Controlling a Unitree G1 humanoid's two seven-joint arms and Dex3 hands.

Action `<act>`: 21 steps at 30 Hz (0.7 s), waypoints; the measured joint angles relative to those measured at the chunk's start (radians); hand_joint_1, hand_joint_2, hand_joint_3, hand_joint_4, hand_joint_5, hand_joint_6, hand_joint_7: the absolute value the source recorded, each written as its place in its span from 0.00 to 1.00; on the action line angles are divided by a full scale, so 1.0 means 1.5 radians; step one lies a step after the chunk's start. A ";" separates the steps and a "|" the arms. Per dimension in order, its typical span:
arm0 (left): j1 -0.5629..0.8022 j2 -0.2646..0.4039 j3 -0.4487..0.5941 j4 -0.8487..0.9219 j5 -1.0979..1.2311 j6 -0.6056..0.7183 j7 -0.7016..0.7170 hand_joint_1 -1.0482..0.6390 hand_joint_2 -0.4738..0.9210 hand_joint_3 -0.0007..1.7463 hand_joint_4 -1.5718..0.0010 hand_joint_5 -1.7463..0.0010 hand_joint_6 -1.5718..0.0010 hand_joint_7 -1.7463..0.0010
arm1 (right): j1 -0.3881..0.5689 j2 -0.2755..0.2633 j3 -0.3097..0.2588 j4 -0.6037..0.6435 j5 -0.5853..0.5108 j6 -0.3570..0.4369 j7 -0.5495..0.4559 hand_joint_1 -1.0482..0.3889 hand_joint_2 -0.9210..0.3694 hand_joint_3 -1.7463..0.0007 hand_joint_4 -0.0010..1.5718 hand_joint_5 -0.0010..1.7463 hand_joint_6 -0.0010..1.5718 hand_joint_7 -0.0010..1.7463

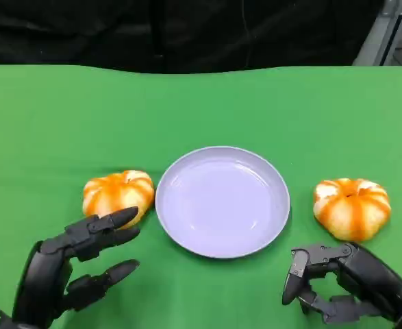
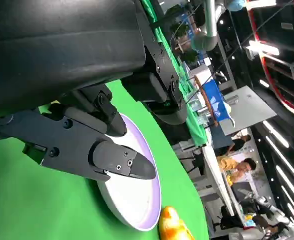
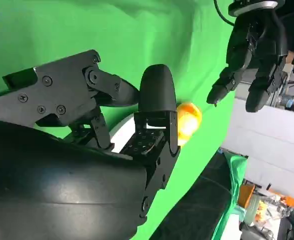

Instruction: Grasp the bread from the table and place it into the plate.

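Clearly pumpkin-shaped, each bread point(image 1: 118, 195) point(image 1: 351, 208) is orange-striped and glossy.

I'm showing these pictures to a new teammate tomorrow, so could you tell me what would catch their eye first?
Most striking is the pale lavender plate, empty at the middle of the green table, with an orange-striped bread roll on each side: the left bread and the right bread. Next come the two black hands nearest the camera: the left hand open just short of the left bread, the right hand holding nothing.

Two orange pumpkin-shaped breads, left bread point(image 1: 117, 193) and right bread point(image 1: 351, 208); one lavender plate point(image 1: 222, 201); one green surface point(image 1: 50, 123).
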 measured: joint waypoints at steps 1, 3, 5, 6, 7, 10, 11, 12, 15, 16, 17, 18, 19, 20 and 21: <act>0.000 0.000 0.000 0.000 0.000 0.000 0.000 0.39 1.00 0.04 0.47 0.98 0.56 1.00 | 0.000 0.000 0.000 0.000 0.000 0.000 0.000 0.66 0.13 0.56 0.46 0.95 0.51 0.66; -0.001 0.000 0.002 -0.001 0.001 0.000 0.003 0.38 1.00 0.04 0.48 0.98 0.57 1.00 | 0.000 0.000 0.000 0.000 0.000 0.000 0.000 0.66 0.13 0.56 0.46 0.95 0.51 0.66; -0.004 0.004 0.005 -0.002 0.001 0.000 0.008 0.37 1.00 0.03 0.48 0.99 0.58 1.00 | 0.000 0.000 0.000 0.001 0.000 0.000 0.000 0.66 0.14 0.55 0.46 0.95 0.51 0.66; -0.006 0.006 0.007 -0.003 0.001 0.000 0.008 0.37 1.00 0.03 0.48 0.99 0.58 1.00 | 0.000 0.000 0.000 0.001 0.000 0.000 0.000 0.66 0.14 0.55 0.46 0.95 0.51 0.66; -0.007 0.008 0.008 -0.003 0.001 0.000 0.008 0.37 1.00 0.03 0.48 0.99 0.58 1.00 | 0.000 0.000 0.000 0.001 0.000 0.000 0.000 0.66 0.14 0.55 0.46 0.95 0.51 0.66; -0.007 0.010 0.009 -0.003 0.002 0.000 0.008 0.37 1.00 0.03 0.48 0.99 0.58 1.00 | 0.000 0.000 0.000 0.001 0.000 0.000 0.000 0.66 0.14 0.55 0.46 0.95 0.51 0.66; -0.007 0.010 0.009 -0.003 0.003 0.000 0.008 0.37 1.00 0.03 0.48 0.99 0.58 1.00 | 0.000 0.000 0.000 0.001 0.000 0.000 0.000 0.66 0.14 0.55 0.46 0.95 0.51 0.66; -0.007 0.010 0.009 -0.003 0.003 0.000 0.008 0.37 1.00 0.03 0.48 0.99 0.58 1.00 | 0.000 0.000 0.000 0.001 0.000 0.000 0.000 0.66 0.14 0.55 0.46 0.95 0.51 0.66; -0.007 0.010 0.009 -0.003 0.004 0.000 0.008 0.37 1.00 0.03 0.48 0.99 0.58 1.00 | 0.000 0.000 0.000 0.001 0.000 0.000 0.000 0.66 0.14 0.55 0.46 0.95 0.51 0.66; -0.007 0.010 0.009 -0.003 0.004 0.000 0.008 0.37 1.00 0.03 0.48 0.99 0.58 1.00 | 0.000 0.000 0.000 0.001 0.000 0.000 0.000 0.66 0.14 0.55 0.46 0.95 0.51 0.66; -0.007 0.010 0.009 -0.003 0.004 0.000 0.008 0.37 1.00 0.03 0.48 0.99 0.58 1.00 | 0.000 0.000 0.000 0.001 0.000 0.000 0.000 0.66 0.14 0.55 0.46 0.95 0.51 0.66; -0.007 0.010 0.009 -0.003 0.005 0.000 0.008 0.37 1.00 0.03 0.48 0.99 0.58 1.00 | 0.000 0.000 0.000 0.001 0.000 0.000 0.000 0.66 0.14 0.55 0.46 0.95 0.51 0.66; -0.007 0.010 0.009 -0.003 0.006 0.000 0.008 0.34 1.00 0.04 0.52 0.99 0.60 1.00 | 0.000 0.000 0.000 0.001 0.000 0.000 0.000 0.66 0.14 0.55 0.46 0.95 0.51 0.66; -0.008 0.012 0.012 -0.004 0.017 0.000 0.016 0.32 1.00 0.04 0.55 1.00 0.61 1.00 | 0.000 0.000 0.000 0.001 0.000 0.000 0.000 0.66 0.14 0.55 0.46 0.95 0.51 0.66; -0.013 0.017 0.016 -0.005 0.034 0.001 0.028 0.31 1.00 0.04 0.56 1.00 0.62 1.00 | 0.000 0.000 0.000 0.001 0.000 0.000 0.000 0.65 0.13 0.55 0.46 0.95 0.51 0.66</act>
